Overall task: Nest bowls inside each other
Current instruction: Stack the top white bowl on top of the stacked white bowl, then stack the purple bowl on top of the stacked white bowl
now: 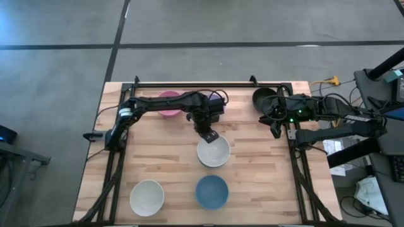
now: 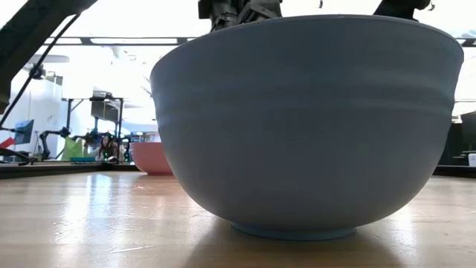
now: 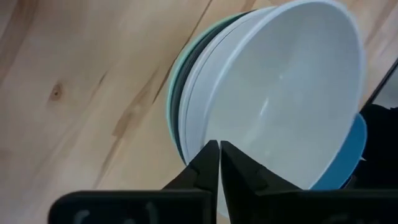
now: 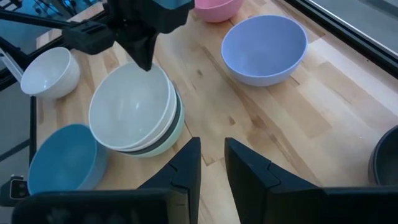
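Pale butcher-block tabletop [image 1: 252, 170] bordered by a black metal frame [image 1: 214, 84]. Grey floor [image 1: 57, 57] crossed by dark seams at 12 o'clock. Cluttered bench with cables [image 1: 379, 126] at 3 o'clock. Bright, washed-out room with desks [image 2: 104, 112] beyond.

I see the left arm reaching across to mid-table, wrist angled down, left gripper [image 1: 210, 135] with fingers [image 3: 208, 165] pressed together, right arm folded near the far right edge, right gripper [image 4: 211, 163] slightly parted, holding nothing
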